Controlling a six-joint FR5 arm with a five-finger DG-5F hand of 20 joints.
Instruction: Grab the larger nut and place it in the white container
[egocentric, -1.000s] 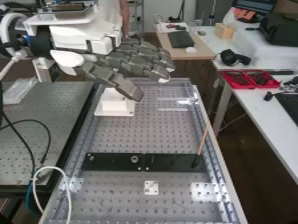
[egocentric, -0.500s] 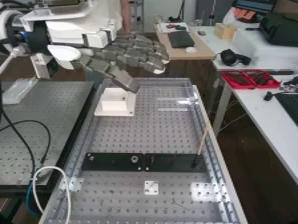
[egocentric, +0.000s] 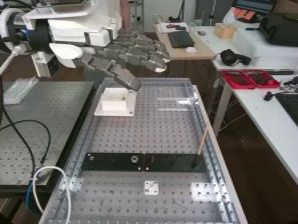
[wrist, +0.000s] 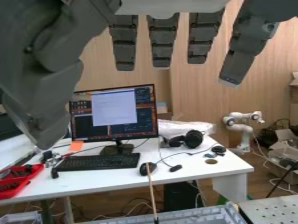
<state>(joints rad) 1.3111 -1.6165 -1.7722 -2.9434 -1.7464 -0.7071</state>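
The hand (egocentric: 133, 56) hangs in the air, fingers straight and spread. Red trays (egocentric: 239, 87) hold dark bits. Near the hand sits the white container (egocentric: 113, 106), contents unclear; I can't place the larger nut. The black bar (egocentric: 110, 165) carries the bearing (egocentric: 134, 159) and smaller nut (egocentric: 91, 158).

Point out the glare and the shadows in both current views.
High view: pale glare patches on the perforated bench, one toward its near right corner. Wrist view: dark fingers against a brighter wooden wall, a glowing monitor, shadow beneath the white desk.
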